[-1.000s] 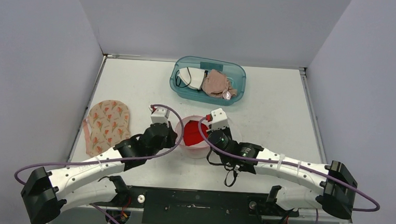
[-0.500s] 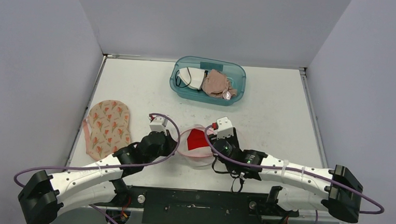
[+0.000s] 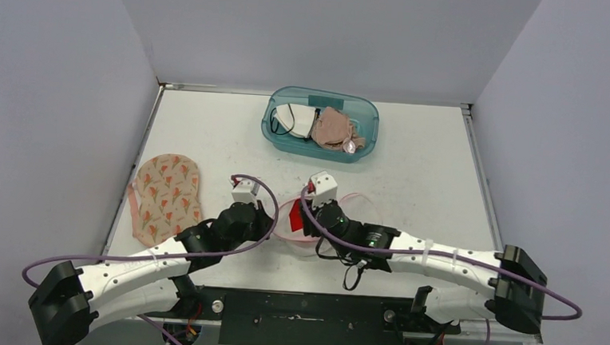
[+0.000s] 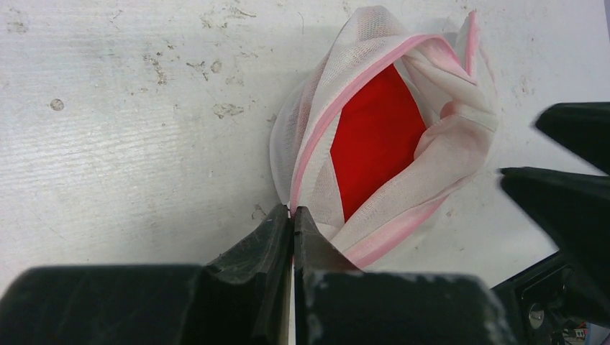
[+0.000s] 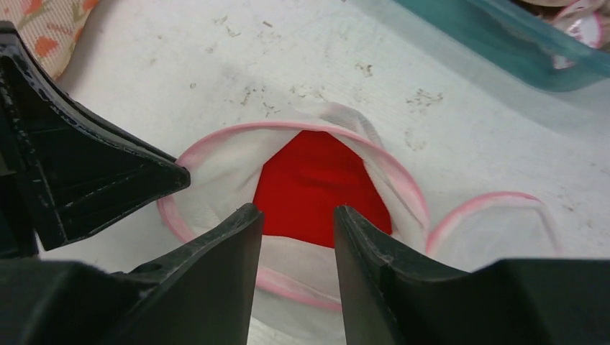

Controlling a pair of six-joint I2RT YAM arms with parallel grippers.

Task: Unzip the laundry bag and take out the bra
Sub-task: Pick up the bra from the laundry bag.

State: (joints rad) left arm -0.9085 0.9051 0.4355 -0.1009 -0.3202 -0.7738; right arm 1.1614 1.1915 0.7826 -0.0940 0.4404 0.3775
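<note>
The laundry bag (image 4: pixel 439 154) is white mesh with pink trim and lies unzipped, its mouth gaping. A red bra (image 4: pixel 374 136) shows inside it. My left gripper (image 4: pixel 293 210) is shut on the pink edge at the bag's near left corner. In the right wrist view, my right gripper (image 5: pixel 295 208) hangs open just above the bag's mouth (image 5: pixel 216 180), with the bra (image 5: pixel 316 180) straight ahead between its fingers and nothing held. From above, the right wrist covers part of the bag (image 3: pixel 284 219).
A teal bin (image 3: pixel 276 135) with several pale garments stands at the back centre. A floral fabric piece (image 3: pixel 166 192) lies at the left. The bag's pink-rimmed flap (image 3: pixel 356 201) rests to the right. Grey walls enclose the table on three sides.
My right gripper has opened and moved left over the bag's mouth, hiding most of the red bra from above. The left gripper keeps its hold on the bag's edge.
</note>
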